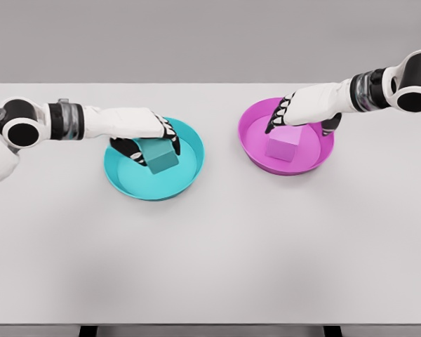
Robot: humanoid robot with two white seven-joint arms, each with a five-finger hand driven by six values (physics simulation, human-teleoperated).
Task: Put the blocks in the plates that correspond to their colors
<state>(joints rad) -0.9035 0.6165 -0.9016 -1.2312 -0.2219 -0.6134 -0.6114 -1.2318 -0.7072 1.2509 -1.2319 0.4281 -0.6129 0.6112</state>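
Over the teal plate, on the left half of the tabletop, the left hand is positioned with its fingers curled about the teal block. The block is seen tilted, its corner turned toward the near rim, and appears to sit within the plate's bowl; whether it rests fully on the plate floor cannot be told. The left hand is judged to be grasping the block, thumb on the near-left face and fingers over the far edge.

Over the pink plate, on the right half, the right hand is held just behind and above the pink block. The block lies flat near the plate's centre, on the near side of the hand. The fingers point down toward the block's far edge; contact cannot be confirmed, and the grip state of the right hand cannot be told.

Each block is located in the plate of matching colour, and each hand is the nearer one to its own block. The two plates are well apart, so no crossing of arms is required.

The governing relation is vertical: each block lies directly beneath or just forward of its hand. Release is judged to be the step in hand, followed by an upward withdrawal clear of the rims.
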